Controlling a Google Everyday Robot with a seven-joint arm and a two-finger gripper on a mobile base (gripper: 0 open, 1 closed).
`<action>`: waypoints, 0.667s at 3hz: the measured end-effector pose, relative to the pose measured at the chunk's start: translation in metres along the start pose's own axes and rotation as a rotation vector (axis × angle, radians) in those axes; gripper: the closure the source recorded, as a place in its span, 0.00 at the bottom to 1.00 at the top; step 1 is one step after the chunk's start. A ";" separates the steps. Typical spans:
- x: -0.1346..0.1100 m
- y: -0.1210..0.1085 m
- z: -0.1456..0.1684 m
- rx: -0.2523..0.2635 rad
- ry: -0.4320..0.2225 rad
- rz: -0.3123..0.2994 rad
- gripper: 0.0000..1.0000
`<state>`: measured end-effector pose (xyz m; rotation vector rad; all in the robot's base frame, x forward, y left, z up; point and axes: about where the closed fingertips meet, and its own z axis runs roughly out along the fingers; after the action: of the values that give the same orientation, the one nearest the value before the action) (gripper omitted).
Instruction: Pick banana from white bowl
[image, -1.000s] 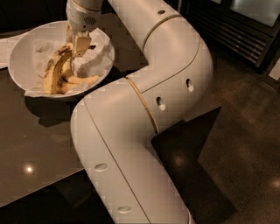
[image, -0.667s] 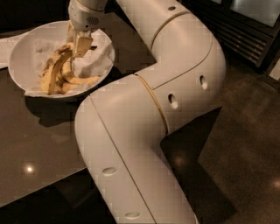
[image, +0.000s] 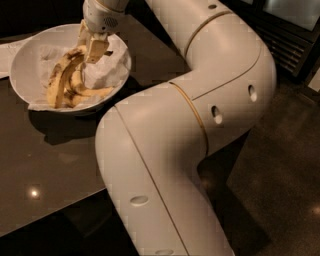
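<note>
The white bowl (image: 19, 64) stands at the top left on the dark table, lined with crumpled white paper (image: 101, 75). The banana (image: 61, 80), long, curved and blotched brown, lies in the bowl and curves down from the gripper to the bowl's near-left side. My gripper (image: 89, 46) reaches down into the bowl from above, right at the banana's upper end. Shorter, paler bananas (image: 94, 92) lie beside it in the bowl.
My large white arm (image: 200, 110) fills the middle and right of the view, its elbow over the table's right edge. The dark glossy table (image: 45, 165) extends to the front left. A white sheet (image: 5, 54) lies left of the bowl. A dark rack (image: 295, 40) stands at the right.
The arm's elbow has swung to the right and upward. The gripper stays at the banana's upper end, and the banana lies in the same place in the bowl.
</note>
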<state>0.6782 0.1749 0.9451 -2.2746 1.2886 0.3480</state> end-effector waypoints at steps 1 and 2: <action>-0.004 0.009 -0.013 0.025 -0.030 0.014 1.00; -0.006 0.023 -0.024 0.050 -0.079 0.023 1.00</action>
<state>0.6548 0.1566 0.9616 -2.1843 1.2702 0.4047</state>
